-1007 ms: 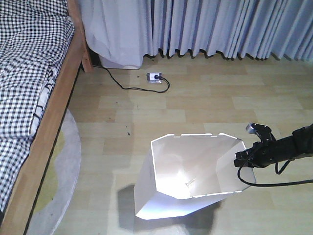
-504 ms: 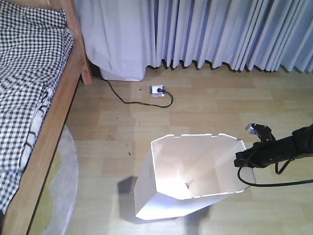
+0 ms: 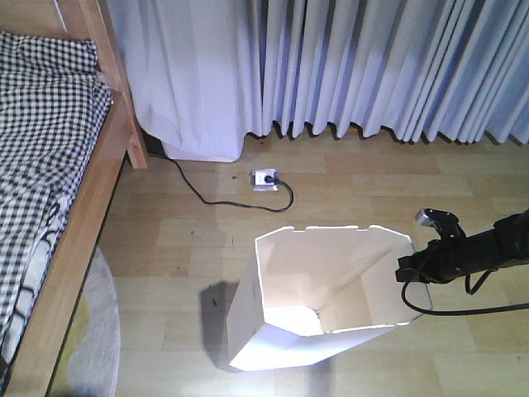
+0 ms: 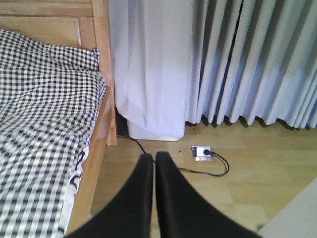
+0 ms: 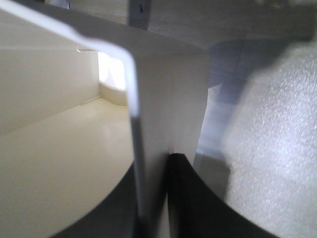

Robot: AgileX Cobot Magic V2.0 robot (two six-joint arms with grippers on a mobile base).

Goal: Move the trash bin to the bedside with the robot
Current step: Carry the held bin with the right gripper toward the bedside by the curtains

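The white trash bin (image 3: pixel 248 327) stands tilted on the wood floor, its notched rim facing up. My right gripper (image 3: pixel 407 270) is at the bin's right rim. In the right wrist view the right gripper (image 5: pixel 154 171) is shut on the thin wall of the trash bin (image 5: pixel 166 94), one finger (image 5: pixel 185 178) outside and one inside. The bed (image 3: pixel 41 165), with checked bedding and a wooden frame, runs along the left, about a bin's width from the bin. My left gripper (image 4: pixel 154 158) hangs shut and empty above the floor near the bed (image 4: pixel 44 119). A corner of the bin (image 4: pixel 297 218) shows at lower right.
Pale curtains (image 3: pixel 347 66) hang across the far wall. A floor socket (image 3: pixel 263 177) with a black cable (image 3: pixel 207 198) lies between curtains and bin. A grey and yellow rug (image 3: pixel 91 347) edge lies by the bed frame. A black cable (image 3: pixel 463 311) loops under my right arm.
The whole scene has slid down and left in view: curtains and bed head are nearer, less rug shows. The bin and right gripper keep their place in the frame.
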